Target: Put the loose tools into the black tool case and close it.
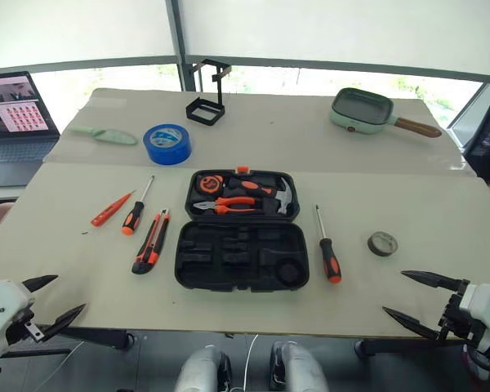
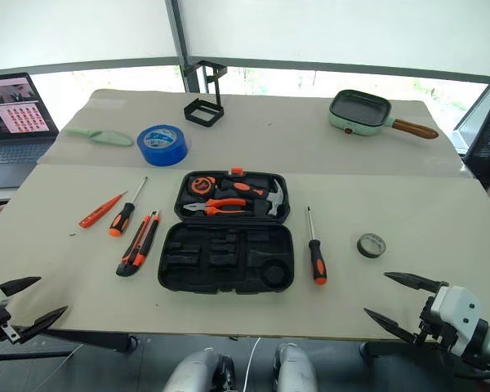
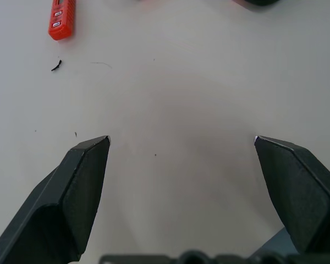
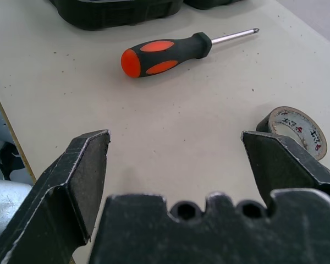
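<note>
The left gripper [image 1: 55, 297] is hovering at the near left edge of the tabletop [image 1: 441, 204], fingers spread wide and holding nothing. Over on the other side, the right gripper [image 1: 407, 295] is doing the same at the near right edge, jaws gaping, nothing between them.

In the right wrist view, a black-and-orange screwdriver [image 4: 170, 50] is lying just ahead of those fingers, with the small dark grey tape roll [image 4: 293, 127] sitting beside one fingertip, apart from it. In the left wrist view, the handle end of the thin all-orange screwdriver [image 3: 61, 19] is lying well ahead on bare tabletop.

Moving outward, the black tool case [image 1: 241, 255] is lying open flat at the centre, its near half showing vacant moulded slots, its far half carrying the orange-handled pliers [image 1: 229, 204] and a hammer [image 1: 276, 196]. Just to its right, that screwdriver is resting with its shaft pointing away from the robot, and the grey tape roll is lying further right. To the left of the case, the utility knife [image 1: 150, 242] is lying closest, then a second black-and-orange screwdriver [image 1: 136, 209], then the thin orange one.

Further back, a big blue tape roll [image 1: 167, 144], a black wire stand [image 1: 207, 98] and a pale green pan [image 1: 364, 111] are sitting, with a laptop [image 1: 15, 114] at far left.
</note>
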